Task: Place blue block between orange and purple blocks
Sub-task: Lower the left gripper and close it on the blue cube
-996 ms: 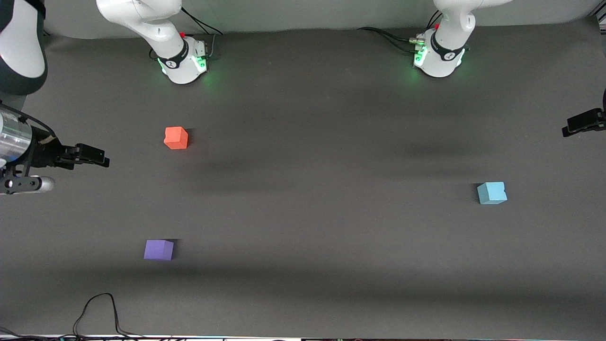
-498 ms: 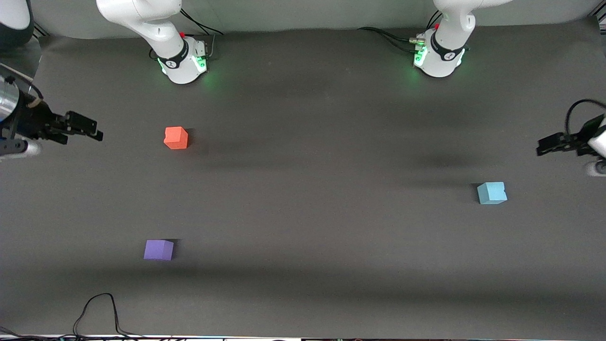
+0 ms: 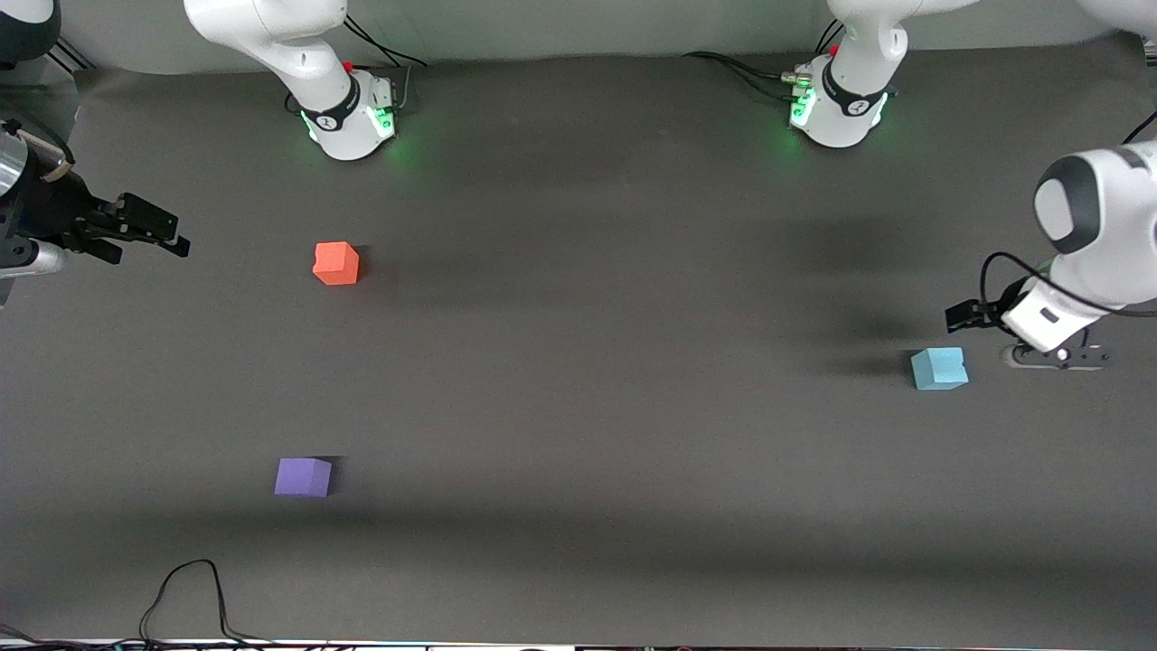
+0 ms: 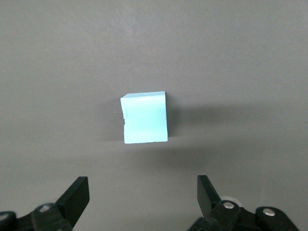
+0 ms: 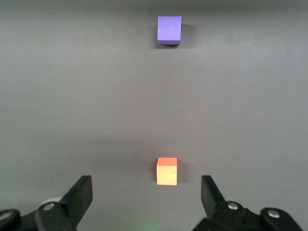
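Observation:
The blue block (image 3: 939, 368) lies on the dark table toward the left arm's end; it also shows in the left wrist view (image 4: 144, 118). The orange block (image 3: 336, 263) and the purple block (image 3: 303, 476) lie toward the right arm's end, the purple one nearer the front camera. Both show in the right wrist view, orange (image 5: 167, 171) and purple (image 5: 169, 30). My left gripper (image 3: 965, 316) is open and empty, up over the table just beside the blue block (image 4: 143, 192). My right gripper (image 3: 167, 232) is open and empty over the table's end, apart from the orange block (image 5: 147, 192).
The two arm bases (image 3: 348, 113) (image 3: 836, 104) stand along the table's back edge. A black cable (image 3: 190, 592) loops onto the table at the front edge near the purple block. The table (image 3: 615, 380) is dark grey.
My left arm has swung in from the table's end, bringing its gripper close beside the blue block. My right gripper has drawn back toward the bases and outward. The blocks have not moved.

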`<control>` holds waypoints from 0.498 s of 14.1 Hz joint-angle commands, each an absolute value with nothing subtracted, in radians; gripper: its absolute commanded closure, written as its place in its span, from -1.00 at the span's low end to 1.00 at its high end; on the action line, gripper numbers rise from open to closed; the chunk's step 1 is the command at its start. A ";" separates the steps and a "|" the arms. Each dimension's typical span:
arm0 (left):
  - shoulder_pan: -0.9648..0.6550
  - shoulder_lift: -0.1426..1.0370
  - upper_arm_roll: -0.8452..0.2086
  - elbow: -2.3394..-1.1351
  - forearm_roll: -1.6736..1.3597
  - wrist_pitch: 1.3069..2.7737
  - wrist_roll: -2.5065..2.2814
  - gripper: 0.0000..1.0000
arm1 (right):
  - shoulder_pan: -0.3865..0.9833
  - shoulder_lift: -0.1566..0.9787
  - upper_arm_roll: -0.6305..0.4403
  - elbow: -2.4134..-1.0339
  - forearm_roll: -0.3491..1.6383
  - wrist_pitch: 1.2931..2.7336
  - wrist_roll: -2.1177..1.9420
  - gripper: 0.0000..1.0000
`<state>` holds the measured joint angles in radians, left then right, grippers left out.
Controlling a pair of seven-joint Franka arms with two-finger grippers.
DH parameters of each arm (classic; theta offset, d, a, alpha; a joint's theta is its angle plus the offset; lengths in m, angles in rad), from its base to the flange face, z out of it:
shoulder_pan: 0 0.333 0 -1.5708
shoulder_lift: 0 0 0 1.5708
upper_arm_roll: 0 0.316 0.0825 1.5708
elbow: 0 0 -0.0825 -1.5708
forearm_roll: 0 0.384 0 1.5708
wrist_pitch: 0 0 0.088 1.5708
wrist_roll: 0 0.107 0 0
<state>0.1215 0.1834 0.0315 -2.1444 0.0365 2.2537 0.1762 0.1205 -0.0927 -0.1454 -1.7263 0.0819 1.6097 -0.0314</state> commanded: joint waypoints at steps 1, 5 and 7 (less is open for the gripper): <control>0.117 0.222 0.034 -2.209 0.049 2.374 0.181 -1.00 | 0.121 -0.064 -0.146 -1.686 0.061 1.606 -0.045 -1.00; 0.120 0.297 0.035 -2.217 0.046 2.451 0.179 -1.00 | 0.121 -0.063 -0.146 -1.686 0.061 1.606 -0.048 -1.00; 0.133 0.333 0.035 -2.215 0.046 2.494 0.179 -1.00 | 0.127 -0.063 -0.144 -1.683 0.061 1.606 -0.040 -1.00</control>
